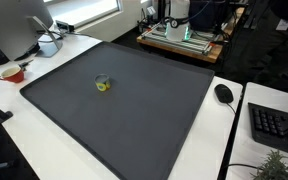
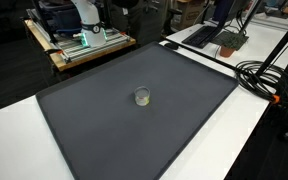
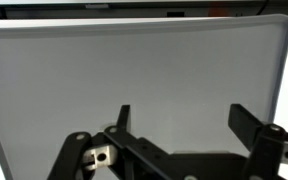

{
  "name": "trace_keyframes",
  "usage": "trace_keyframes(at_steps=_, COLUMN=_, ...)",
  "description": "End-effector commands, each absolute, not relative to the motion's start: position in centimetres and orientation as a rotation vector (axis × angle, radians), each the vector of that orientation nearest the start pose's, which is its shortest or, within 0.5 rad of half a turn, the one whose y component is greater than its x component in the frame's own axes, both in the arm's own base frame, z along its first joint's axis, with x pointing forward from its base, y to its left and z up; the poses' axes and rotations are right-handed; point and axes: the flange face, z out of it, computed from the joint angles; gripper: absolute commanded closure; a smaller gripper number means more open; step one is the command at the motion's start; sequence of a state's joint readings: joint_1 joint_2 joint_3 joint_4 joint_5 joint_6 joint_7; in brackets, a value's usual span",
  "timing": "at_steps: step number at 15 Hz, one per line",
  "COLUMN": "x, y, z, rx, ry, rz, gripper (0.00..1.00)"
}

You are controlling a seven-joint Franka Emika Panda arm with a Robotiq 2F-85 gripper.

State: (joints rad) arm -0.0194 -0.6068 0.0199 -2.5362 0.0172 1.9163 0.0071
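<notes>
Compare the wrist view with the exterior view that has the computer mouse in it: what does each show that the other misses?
Only the wrist view shows the claw, jaws apart with nothing between them. Only in an exterior view do you see the small object sitting on the mat, with the mouse and the keyboard on the white table beyond the mat's edge. Both share the dark grey mat itself.

Dark mat — black mouse, keyboard, red mug beside it.

Both exterior views look down on the dark mat from different sides; the wrist view sees it from well above.
</notes>
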Motion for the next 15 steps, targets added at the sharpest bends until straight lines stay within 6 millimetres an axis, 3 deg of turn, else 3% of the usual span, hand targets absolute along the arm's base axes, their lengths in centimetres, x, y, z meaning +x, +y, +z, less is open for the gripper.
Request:
trace_keyframes(at_steps=1, x=36.3, y=0.2, z=47.4, rx=-3.137, ry=0.025, rz=0.022, gripper=0.00)
trace_keyframes(at_steps=11, x=36.3, y=0.2, z=47.4, rx=-3.137, ry=0.025, rz=0.022, gripper=0.00)
trace_keyframes(at_steps=15, x=36.8, y=2.1, z=47.5, rx=-3.189, ry=-0.168, rz=-0.046, gripper=0.00)
